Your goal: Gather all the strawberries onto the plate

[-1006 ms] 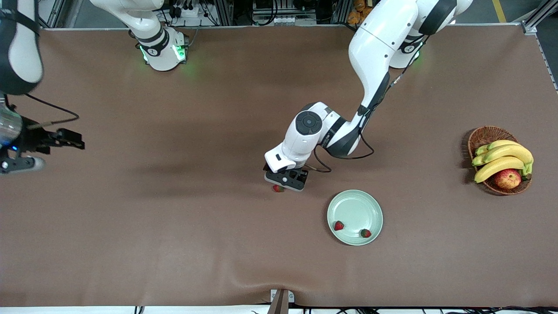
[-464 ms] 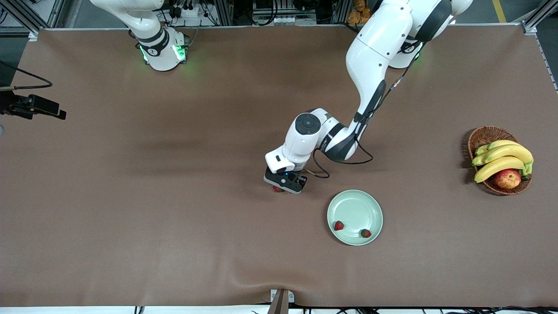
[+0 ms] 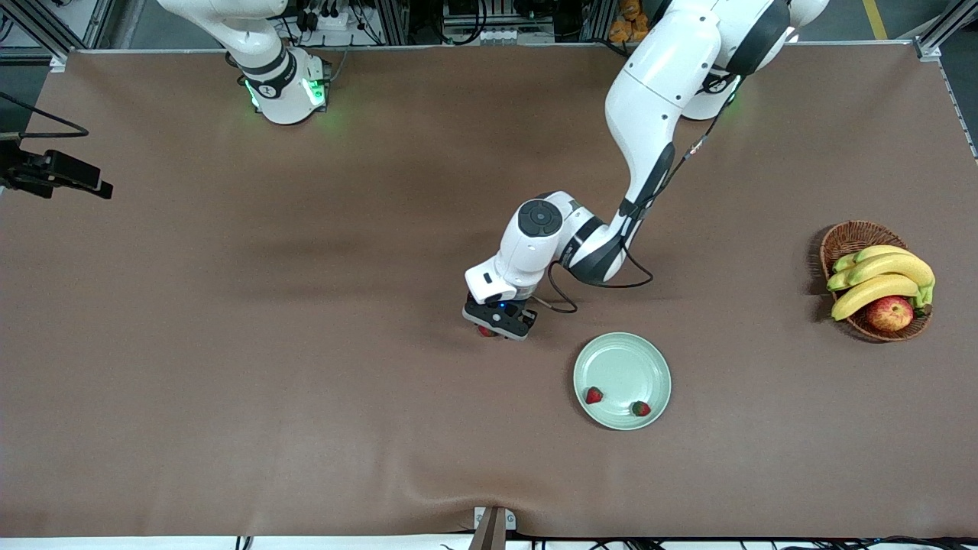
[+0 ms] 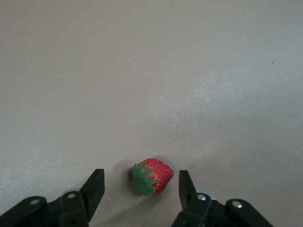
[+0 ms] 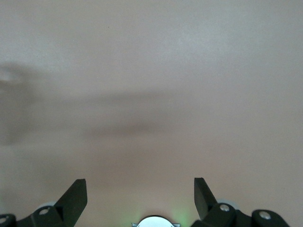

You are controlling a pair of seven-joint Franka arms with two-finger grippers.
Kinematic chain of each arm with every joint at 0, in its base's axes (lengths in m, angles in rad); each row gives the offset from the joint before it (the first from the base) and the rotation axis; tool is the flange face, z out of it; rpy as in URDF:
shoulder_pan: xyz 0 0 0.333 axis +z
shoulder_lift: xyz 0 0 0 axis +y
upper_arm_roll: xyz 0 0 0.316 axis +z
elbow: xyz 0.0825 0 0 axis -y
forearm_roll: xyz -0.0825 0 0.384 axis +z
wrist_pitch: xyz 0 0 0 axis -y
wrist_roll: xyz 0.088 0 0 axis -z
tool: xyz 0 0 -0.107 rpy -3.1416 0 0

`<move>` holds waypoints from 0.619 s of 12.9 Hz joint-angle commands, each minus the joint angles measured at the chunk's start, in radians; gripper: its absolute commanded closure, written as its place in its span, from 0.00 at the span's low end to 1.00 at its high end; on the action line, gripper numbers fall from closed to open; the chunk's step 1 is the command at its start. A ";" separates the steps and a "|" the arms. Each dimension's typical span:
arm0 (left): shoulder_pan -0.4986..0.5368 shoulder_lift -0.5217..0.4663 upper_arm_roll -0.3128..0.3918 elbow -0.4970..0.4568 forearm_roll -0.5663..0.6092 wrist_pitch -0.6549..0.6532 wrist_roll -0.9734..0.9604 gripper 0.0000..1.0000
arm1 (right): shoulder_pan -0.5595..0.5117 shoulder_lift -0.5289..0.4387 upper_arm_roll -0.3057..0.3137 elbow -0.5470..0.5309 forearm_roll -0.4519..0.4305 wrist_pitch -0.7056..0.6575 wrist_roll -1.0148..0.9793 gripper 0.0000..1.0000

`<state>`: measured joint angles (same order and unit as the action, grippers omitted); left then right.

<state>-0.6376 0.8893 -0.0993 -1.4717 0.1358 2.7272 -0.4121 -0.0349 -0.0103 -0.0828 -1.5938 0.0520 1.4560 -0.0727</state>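
Observation:
A pale mint-green plate [image 3: 623, 355] lies on the brown table and holds two strawberries [image 3: 594, 395], one of them darker and greener [image 3: 640, 409]. The third strawberry [image 3: 484, 331] lies on the table farther from the front camera than the plate and toward the right arm's end. My left gripper [image 3: 489, 327] is low over it and open. In the left wrist view the berry [image 4: 152, 176] lies between the two open fingers [image 4: 93, 189] and touches neither. My right gripper [image 3: 88, 187] is open and empty, up in the air at the right arm's end of the table; its wrist view [image 5: 140, 196] shows bare table and, at the bottom edge, part of a white robot base.
A brown wicker basket [image 3: 850, 238] with bananas [image 3: 879, 279] and a red-yellow apple [image 3: 890, 313] stands at the left arm's end of the table. A small bracket [image 3: 493, 523] sits at the table's near edge.
My left gripper has come down around the third strawberry and now hides most of it in the front view. My right gripper has pulled back toward its end of the table.

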 commanded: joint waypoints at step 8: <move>-0.007 0.019 0.000 0.004 0.021 0.037 -0.030 0.57 | 0.015 -0.020 -0.009 0.012 -0.046 0.044 -0.075 0.00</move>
<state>-0.6387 0.8990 -0.1011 -1.4718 0.1358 2.7460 -0.4122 -0.0059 -0.0246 -0.0900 -1.5861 0.0075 1.4944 -0.1309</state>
